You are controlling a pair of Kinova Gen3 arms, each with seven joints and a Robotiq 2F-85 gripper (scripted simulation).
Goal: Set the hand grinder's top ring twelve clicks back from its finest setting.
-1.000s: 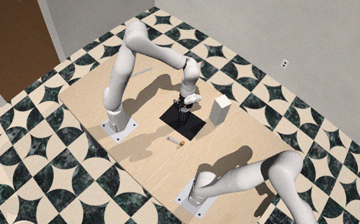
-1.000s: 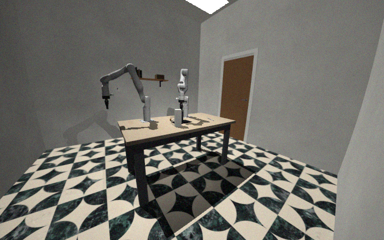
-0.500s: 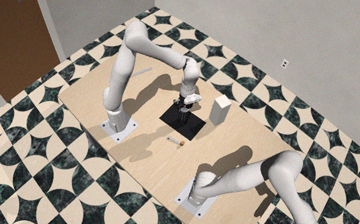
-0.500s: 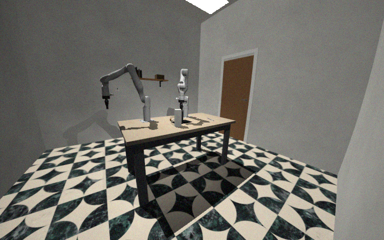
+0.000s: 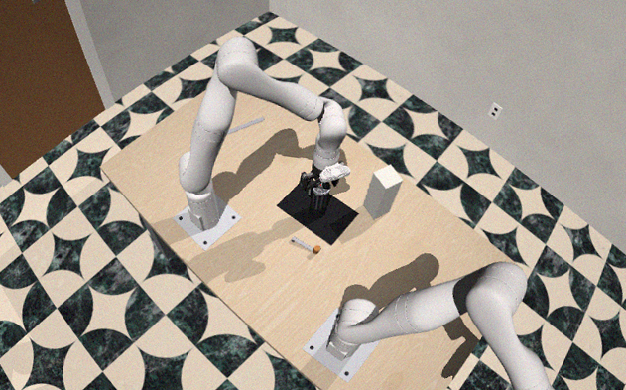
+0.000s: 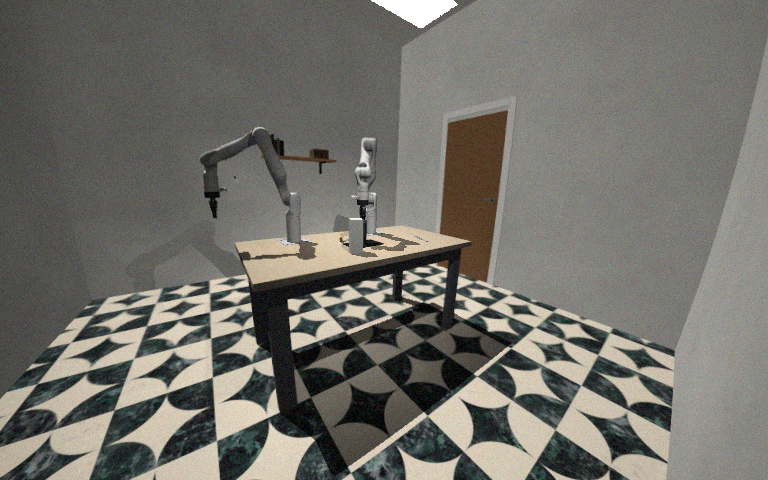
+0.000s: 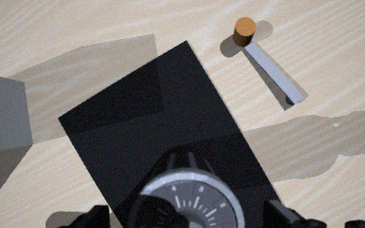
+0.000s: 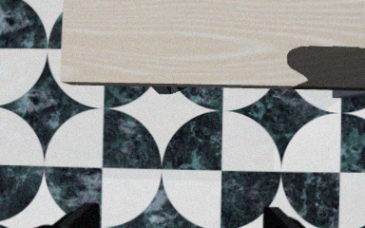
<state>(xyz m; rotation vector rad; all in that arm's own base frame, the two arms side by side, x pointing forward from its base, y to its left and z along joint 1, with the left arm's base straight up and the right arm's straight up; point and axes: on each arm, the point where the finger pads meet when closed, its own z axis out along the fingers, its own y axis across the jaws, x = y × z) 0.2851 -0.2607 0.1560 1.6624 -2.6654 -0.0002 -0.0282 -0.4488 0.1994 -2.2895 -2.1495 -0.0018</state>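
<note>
The dark hand grinder (image 5: 318, 205) (image 7: 191, 161) stands upright on the black mat (image 5: 340, 229) (image 7: 200, 104). Its light grey top ring (image 7: 187, 176) surrounds a dial with white ticks; the numerals 4, 3 and 2 show in the left wrist view. A dark shape covers part of the dial, and the frame cuts off its lower part. My left gripper (image 7: 187, 215) (image 6: 363, 212) is open, with its fingertips on either side of the ring and a gap at each side. My right gripper (image 8: 182, 216) (image 6: 213, 213) is open and empty, beyond the table's end.
A crank handle (image 5: 306, 246) (image 7: 273, 71) with an orange-brown knob lies beside the mat. A tall grey block (image 5: 379, 197) (image 6: 355, 237) (image 7: 11, 114) stands on the mat's other side. A flat grey bar (image 5: 247, 124) lies near the left arm.
</note>
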